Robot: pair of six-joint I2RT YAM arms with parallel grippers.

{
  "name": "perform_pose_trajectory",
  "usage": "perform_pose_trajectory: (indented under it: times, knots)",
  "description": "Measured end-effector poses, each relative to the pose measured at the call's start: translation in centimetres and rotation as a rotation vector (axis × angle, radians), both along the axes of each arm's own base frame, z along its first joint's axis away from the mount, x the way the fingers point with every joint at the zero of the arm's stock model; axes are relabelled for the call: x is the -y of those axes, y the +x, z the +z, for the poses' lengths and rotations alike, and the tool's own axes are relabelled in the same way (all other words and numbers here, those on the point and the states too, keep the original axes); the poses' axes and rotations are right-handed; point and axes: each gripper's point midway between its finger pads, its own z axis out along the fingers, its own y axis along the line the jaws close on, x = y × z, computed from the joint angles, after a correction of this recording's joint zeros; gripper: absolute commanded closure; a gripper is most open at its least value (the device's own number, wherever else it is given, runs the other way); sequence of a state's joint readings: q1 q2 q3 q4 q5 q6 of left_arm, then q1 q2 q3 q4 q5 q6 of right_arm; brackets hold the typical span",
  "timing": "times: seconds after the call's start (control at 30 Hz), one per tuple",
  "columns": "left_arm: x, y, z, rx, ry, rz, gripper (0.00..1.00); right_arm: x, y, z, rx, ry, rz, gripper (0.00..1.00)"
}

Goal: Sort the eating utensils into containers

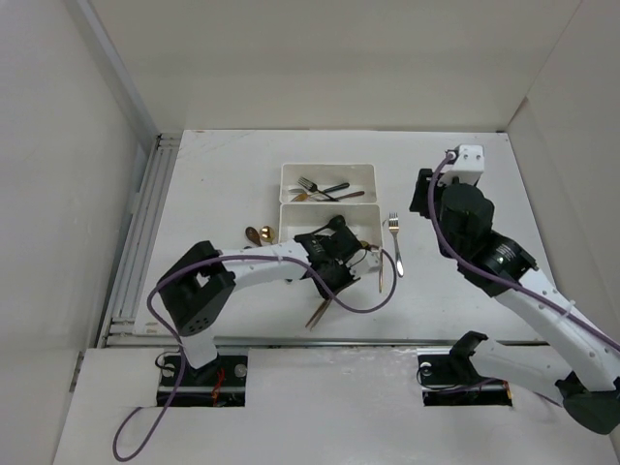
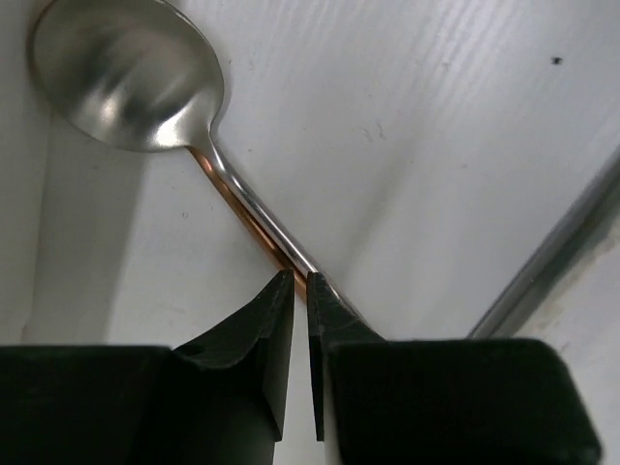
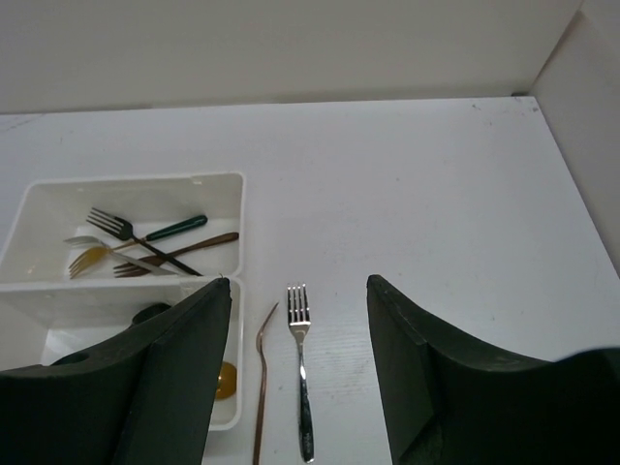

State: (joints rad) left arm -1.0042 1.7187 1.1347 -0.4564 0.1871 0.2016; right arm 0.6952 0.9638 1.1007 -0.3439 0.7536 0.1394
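The left gripper [image 2: 300,281] has its jaws almost together, empty above the thin stem of a silver spoon [image 2: 165,97]. The spoon lies flat on white just ahead of the fingertips, its bowl farthest away and a copper glint along its stem. To the right of the jaws we see a grey bar [image 2: 547,257], too blurred to name. The right gripper [image 3: 298,281] hangs with its jaws wide apart and nothing between them. Below it one silver fork [image 3: 301,368] and one copper handle [image 3: 260,387] lie side by side. Left of these are two white trays: the farther tray [image 3: 126,180] holds four utensils [image 3: 179,228], and the nearer tray [image 3: 239,339] is partly hidden by a finger.
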Motion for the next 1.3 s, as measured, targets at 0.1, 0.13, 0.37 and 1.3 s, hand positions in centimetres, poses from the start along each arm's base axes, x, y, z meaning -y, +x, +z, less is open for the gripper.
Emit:
perform_pose_trajectory:
  times: [0.1, 0.13, 0.37, 1.3]
  knots:
    - [0.1, 0.2, -1.5, -0.013, 0.032, 0.026, 0.91, 0.9, -1.1, 0.8, 0.019, 0.012, 0.002, 0.36]
    - [0.5, 0.6, -1.4, 0.000, 0.022, 0.032, 0.91, 1.3, -1.6, 1.1, 0.031, 0.021, 0.001, 0.36]
    - [1.1, 1.7, -1.9, 0.037, 0.010, 0.068, 0.95, 3.9, -4.2, 1.7, 0.071, 0.043, -0.017, 0.36]
    - [4.3, 0.1, -2.8, 0.143, 0.018, -0.093, 1.00, 5.7, -5.0, 2.4, 0.075, -0.029, -0.066, 0.36]
